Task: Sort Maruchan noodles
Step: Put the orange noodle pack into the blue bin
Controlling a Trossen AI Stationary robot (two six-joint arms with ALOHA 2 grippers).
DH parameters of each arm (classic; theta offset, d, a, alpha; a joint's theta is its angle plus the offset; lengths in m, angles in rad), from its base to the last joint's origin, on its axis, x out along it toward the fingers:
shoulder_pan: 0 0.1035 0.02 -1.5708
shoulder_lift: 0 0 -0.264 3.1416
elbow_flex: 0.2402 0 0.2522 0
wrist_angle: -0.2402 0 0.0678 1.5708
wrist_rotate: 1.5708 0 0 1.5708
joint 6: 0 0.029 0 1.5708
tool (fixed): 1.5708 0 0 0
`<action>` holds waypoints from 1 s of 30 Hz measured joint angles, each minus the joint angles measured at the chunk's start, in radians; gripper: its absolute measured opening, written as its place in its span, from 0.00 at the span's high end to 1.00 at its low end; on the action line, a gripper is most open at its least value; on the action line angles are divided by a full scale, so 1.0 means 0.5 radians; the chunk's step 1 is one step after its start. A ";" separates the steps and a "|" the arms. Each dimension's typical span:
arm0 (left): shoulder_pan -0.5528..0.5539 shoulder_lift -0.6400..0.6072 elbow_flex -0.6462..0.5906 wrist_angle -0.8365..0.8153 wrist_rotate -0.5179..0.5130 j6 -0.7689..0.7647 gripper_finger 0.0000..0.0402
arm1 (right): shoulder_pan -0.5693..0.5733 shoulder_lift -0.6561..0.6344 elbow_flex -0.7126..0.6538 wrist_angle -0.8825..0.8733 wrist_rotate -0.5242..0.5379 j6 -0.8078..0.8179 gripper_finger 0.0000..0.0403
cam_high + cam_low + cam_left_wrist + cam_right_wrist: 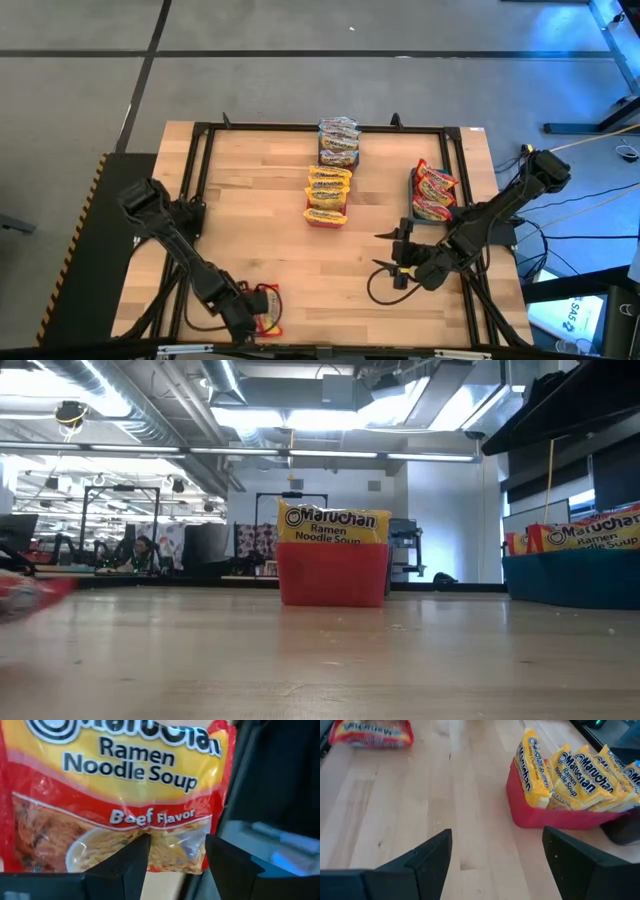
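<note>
1. My left gripper (262, 318) covers part of the red-and-yellow crinkly beef ramen packet (115, 795); the wrist picture's edge crops its brand name.
2. At nine o'clock in the low view, a red smear (30, 595) is too blurred to identify.
3. The dark grey plastic bin (625, 827) is cut off.

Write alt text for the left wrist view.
A red Beef Flavor Maruchan ramen packet fills the picture, held by the left tool, whose two dark fingers grip its lower edge. Both fingers touch the packet.
</note>
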 joint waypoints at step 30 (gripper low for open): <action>0.421 0.180 -0.011 0.588 -1.049 1.227 0.52 | -0.456 0.625 0.034 0.988 -1.033 0.852 0.30</action>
